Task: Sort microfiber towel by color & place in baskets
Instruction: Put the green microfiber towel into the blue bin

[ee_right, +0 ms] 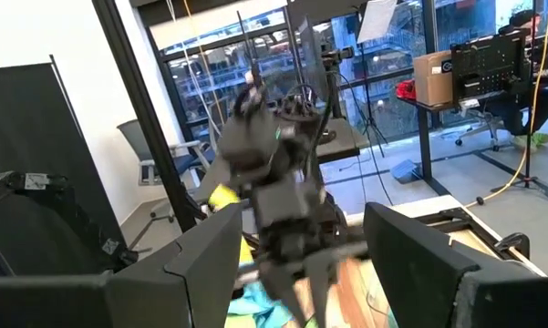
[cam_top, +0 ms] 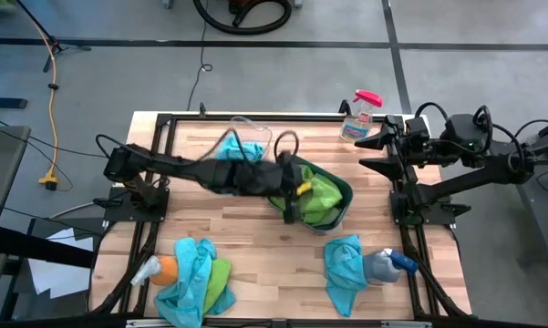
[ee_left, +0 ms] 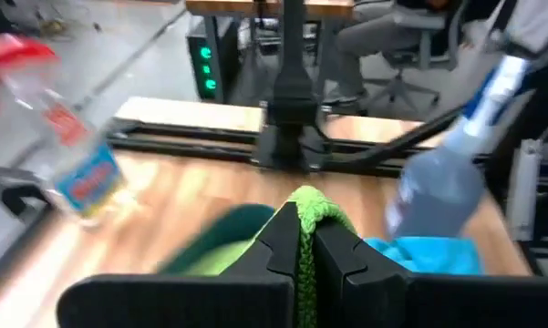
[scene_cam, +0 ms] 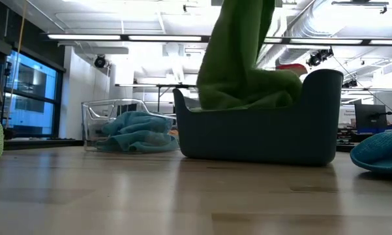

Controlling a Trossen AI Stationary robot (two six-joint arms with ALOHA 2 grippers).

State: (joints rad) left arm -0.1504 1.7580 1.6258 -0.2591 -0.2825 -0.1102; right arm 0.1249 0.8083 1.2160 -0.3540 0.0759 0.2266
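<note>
Left hand (ee_left: 302, 248) clamped on green towel (scene_cam: 238, 59) above dark basket (scene_cam: 261, 134).

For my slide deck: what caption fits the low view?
Green towel hangs from above into the dark basket; blue towel sits in the clear basket behind.

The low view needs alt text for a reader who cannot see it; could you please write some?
A green towel hangs from above into a dark basket on the wooden table. Beside it, a clear basket holds a blue towel.
</note>
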